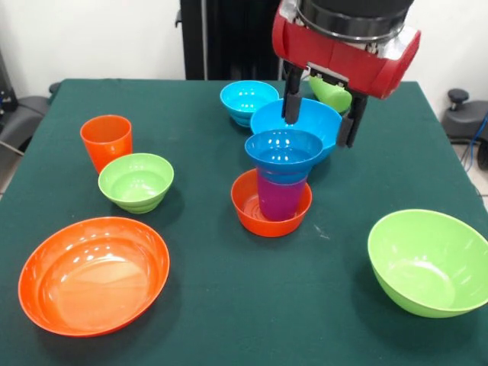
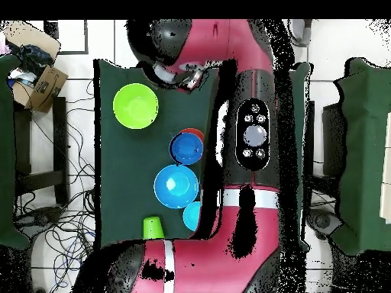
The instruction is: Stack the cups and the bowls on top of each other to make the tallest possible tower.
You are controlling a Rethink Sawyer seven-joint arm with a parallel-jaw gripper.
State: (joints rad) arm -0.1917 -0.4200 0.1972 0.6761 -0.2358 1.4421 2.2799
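The tower stands mid-table: a small orange bowl (image 1: 271,210) holds an upright purple cup (image 1: 280,197), and a small dark blue bowl (image 1: 284,149) sits on the cup; its blue top also shows in the overhead view (image 2: 185,148). My gripper (image 1: 319,131) is open and empty. It hangs high above the table, in front of the tower. A lime green cup (image 1: 332,93) (image 2: 153,226) is behind the gripper. An orange cup (image 1: 106,141) stands upright at the left.
A small light blue bowl (image 1: 249,99) sits at the back. A small lime green bowl (image 1: 136,181) and a large orange bowl (image 1: 93,274) are at the left. A large lime green bowl (image 1: 431,261) (image 2: 135,105) is at the front right. The arm hides much of the overhead view.
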